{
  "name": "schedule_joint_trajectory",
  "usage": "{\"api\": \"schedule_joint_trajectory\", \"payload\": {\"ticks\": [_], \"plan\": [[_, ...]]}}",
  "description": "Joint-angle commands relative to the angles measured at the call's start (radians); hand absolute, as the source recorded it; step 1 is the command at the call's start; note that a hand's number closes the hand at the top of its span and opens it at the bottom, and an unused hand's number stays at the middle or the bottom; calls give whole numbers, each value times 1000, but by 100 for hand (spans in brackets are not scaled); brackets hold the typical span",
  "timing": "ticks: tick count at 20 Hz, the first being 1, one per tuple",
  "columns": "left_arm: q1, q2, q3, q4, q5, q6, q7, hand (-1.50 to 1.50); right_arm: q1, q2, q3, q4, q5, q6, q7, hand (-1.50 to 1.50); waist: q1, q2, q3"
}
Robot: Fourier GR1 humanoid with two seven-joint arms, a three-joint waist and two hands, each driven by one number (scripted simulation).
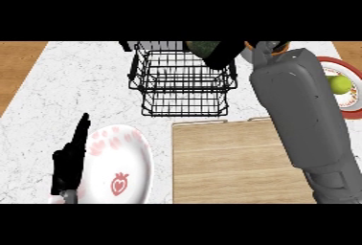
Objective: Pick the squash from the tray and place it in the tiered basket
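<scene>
The right forearm (300,115) fills the 3 o'clock side, reaching over the wooden tray (226,162) toward 12 o'clock. There the right robot hand (225,51) curls around the dark green squash (203,47), above the top tier of the black tiered basket (180,83). At 8 o'clock the left robot hand (69,162) rests with straight fingers beside a strawberry plate (124,162) on the marble table (71,86).

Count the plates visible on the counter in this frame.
2. A white plate with pink strawberry prints lies at the lower left beside the left hand. A red-rimmed plate holding a green fruit sits at the right edge, partly hidden by the right forearm; others may be hidden.
</scene>
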Motion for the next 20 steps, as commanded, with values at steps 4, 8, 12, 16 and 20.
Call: {"api": "schedule_joint_trajectory", "payload": {"ticks": [4, 8, 12, 16, 20], "plan": [[53, -51, -52, 39, 9, -27, 2, 0, -19, 65, -3, 244, 77, -167, -74, 150, 0, 9, -16], [8, -61, -42, 83, -4, -6, 16, 0, -23, 131, -8, 297, 65, -215, -100, 150, -10, 8, -16], [64, -50, -36, 21, 19, -25, -4, 0, -17, 152, -120, 384, -80, -246, -123, -150, 10, 11, -15], [-36, -10, -9, 45, 27, -54, 60, 0, -59, 153, -158, 463, -225, -294, -180, -150, 12, 13, -15], [15, -71, -53, 64, 2, -22, 1, 0, -62, 154, -161, 433, -363, -363, -235, -150, 8, 7, -16]]}}
